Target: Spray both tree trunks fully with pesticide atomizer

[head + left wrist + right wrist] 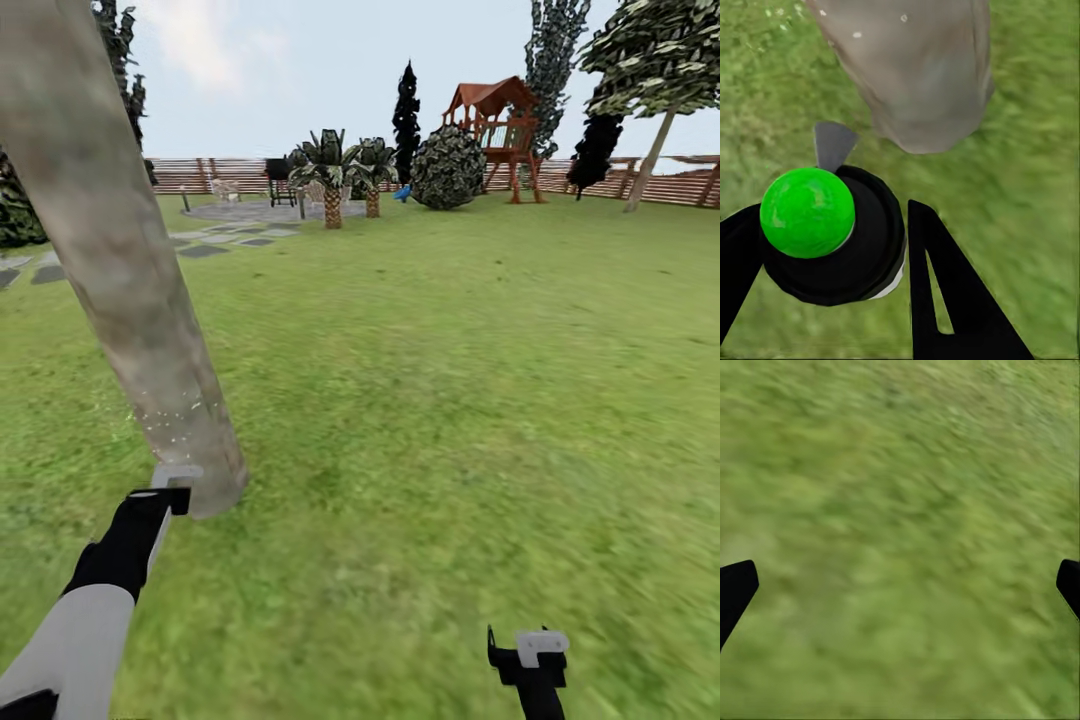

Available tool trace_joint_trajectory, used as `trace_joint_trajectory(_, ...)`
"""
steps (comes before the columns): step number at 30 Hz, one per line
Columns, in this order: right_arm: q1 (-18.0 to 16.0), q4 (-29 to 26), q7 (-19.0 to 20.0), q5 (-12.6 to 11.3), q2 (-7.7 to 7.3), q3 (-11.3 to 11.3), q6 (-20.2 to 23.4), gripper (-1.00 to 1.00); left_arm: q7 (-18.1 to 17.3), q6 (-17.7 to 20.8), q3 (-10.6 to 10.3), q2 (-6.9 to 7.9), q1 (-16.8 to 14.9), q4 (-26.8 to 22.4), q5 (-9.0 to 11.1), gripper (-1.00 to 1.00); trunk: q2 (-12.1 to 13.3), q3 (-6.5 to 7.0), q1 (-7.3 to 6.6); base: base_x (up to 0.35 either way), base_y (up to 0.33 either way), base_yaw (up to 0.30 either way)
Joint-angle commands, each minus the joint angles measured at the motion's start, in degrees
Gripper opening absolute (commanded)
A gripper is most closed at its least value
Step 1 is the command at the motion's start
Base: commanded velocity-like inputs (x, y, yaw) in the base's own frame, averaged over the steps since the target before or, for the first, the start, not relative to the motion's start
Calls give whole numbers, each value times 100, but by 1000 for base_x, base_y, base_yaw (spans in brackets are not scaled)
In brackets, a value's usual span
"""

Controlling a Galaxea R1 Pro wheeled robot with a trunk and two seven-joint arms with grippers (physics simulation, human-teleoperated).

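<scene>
Trunk (120, 290) of the near tree sits at far left, leaning, base flared into the lawn (450, 400). My left gripper (170, 485) is parked right at that base, nozzle end toward the bark, so spray lands on wood and not grass. Left wrist view: fingers (960, 300) clamped on the pesticide atomizer (840, 240), a black bottle; its top reads bright green here, not red. Grey trunk base (922, 75) dead ahead of it. White pesticide specks (170, 420) dot only the lowest band of the trunk; bark above looks bare, so coverage is early by my read. Far right: second tree (655, 140) by the fence (220, 172), well apart, untouched as far as I can tell. My right gripper (530, 650) hangs low over grass, jaws apart, empty, kept clear of the spray line.
</scene>
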Motion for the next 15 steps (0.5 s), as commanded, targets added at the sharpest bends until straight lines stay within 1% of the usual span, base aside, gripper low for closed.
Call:
trace_joint_trajectory(1,-3,6,-31,61,2,-29,-11,100,12,11,7,3,6,84,-11,-100,-2,-5,0,163,-252,276)
trace_joint_trajectory(2,-3,6,-31,61,4,-29,-11,100,13,-1,22,10,15,170,-11,-100,-2,-5,0,163,-252,270)
trace_joint_trajectory(3,-3,6,-31,61,6,-29,-11,100,10,-23,101,25,24,303,-10,-100,-2,-5,0,163,-253,171)
trace_joint_trajectory(4,-3,6,-31,61,6,-29,-11,100,6,-46,221,30,28,368,-10,-100,-2,-5,0,163,-253,70)
trace_joint_trajectory(6,-3,6,-31,61,7,-29,-11,100,0,-59,309,27,40,401,-11,-100,-2,-5,0,163,-253,27)
trace_joint_trajectory(10,-3,6,-31,61,-1,-29,-11,100,1,-66,342,19,79,412,-11,-100,-2,-5,0,163,-253,6)
trace_joint_trajectory(13,-3,6,-31,61,-2,-29,-11,100,7,-197,354,7,83,411,-11,-100,-2,-5,0,163,-253,0)
trace_joint_trajectory(15,-3,6,-31,61,-2,-29,-11,100,78,-264,357,10,83,406,-17,-100,-2,-5,0,163,-253,0)
